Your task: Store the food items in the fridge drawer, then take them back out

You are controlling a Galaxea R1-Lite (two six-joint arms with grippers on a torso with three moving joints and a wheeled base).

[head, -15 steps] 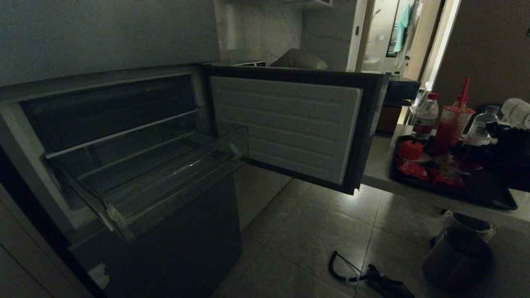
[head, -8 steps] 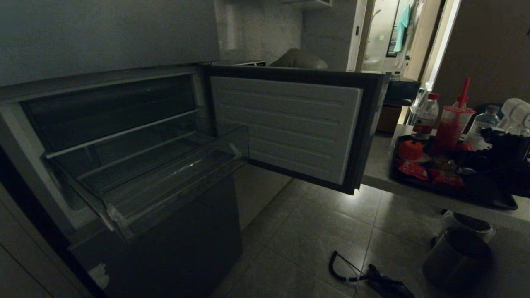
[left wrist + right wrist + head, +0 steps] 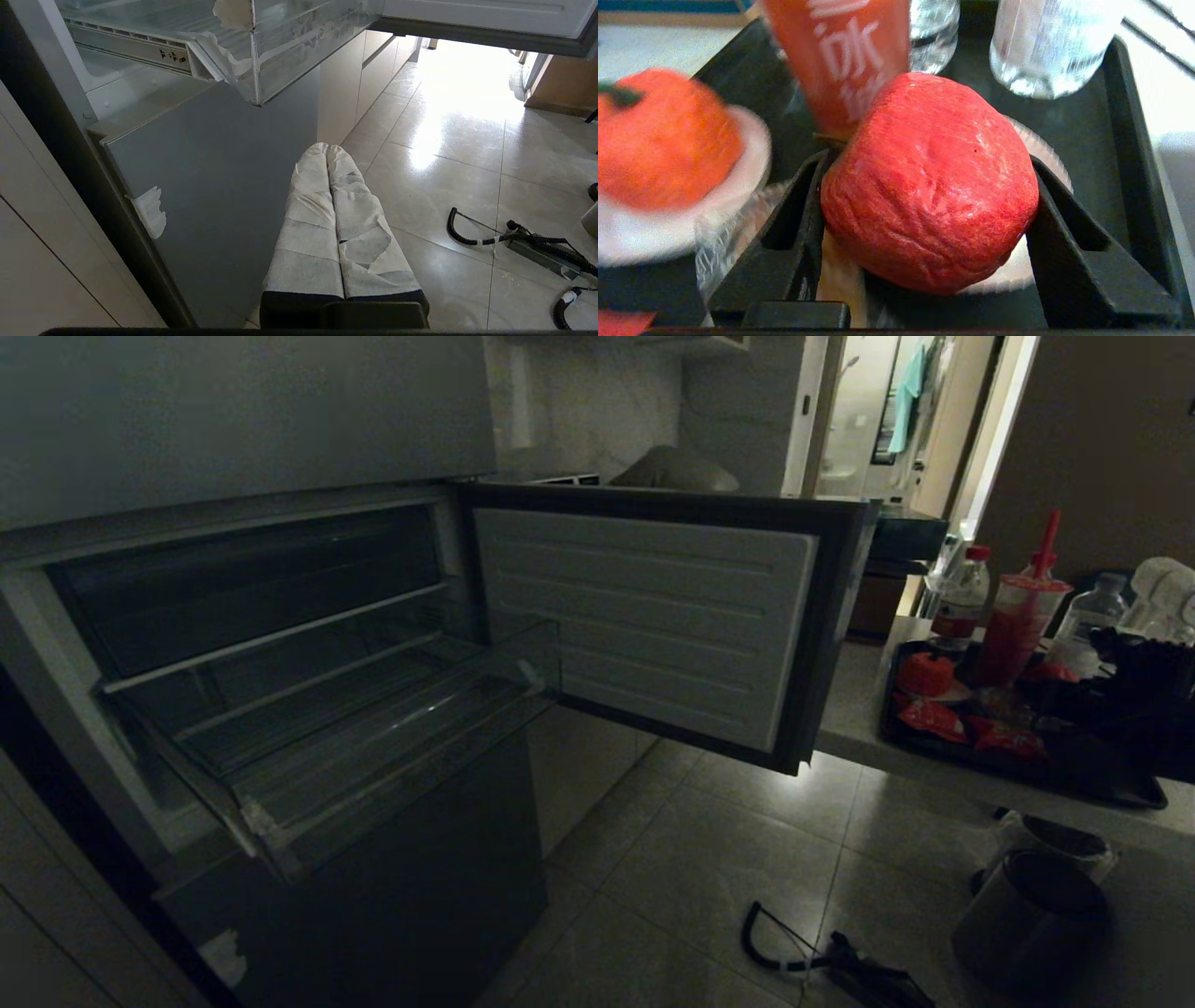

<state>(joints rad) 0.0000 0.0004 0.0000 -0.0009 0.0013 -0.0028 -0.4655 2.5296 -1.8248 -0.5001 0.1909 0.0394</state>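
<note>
My right gripper (image 3: 929, 158) is shut on a round, wrinkled red fruit (image 3: 929, 182), one black finger pressing each side, over a small white plate on the black tray (image 3: 1111, 784). In the head view this fruit (image 3: 1050, 669) shows beside the dark right arm. The other food item, a lumpy orange-red piece (image 3: 663, 140), sits on its own white plate at the tray's left end (image 3: 926, 674). The clear fridge drawer (image 3: 411, 775) stands pulled out and holds nothing. My left gripper (image 3: 327, 149) hangs shut below the drawer's corner (image 3: 280, 56), its fingers wrapped in white.
A tall red cup (image 3: 1018, 625) with a straw and clear bottles (image 3: 962, 593) stand on the tray behind the fruit, with red packets (image 3: 934, 717) in front. The open fridge door (image 3: 653, 616) juts between fridge and counter. A bin (image 3: 1027, 915) and a cable (image 3: 822, 961) lie on the floor.
The right gripper has closed onto the red fruit, and the arm has shifted slightly over the tray. The fruit now shows beside the cup. Drawer and left arm have not moved.
</note>
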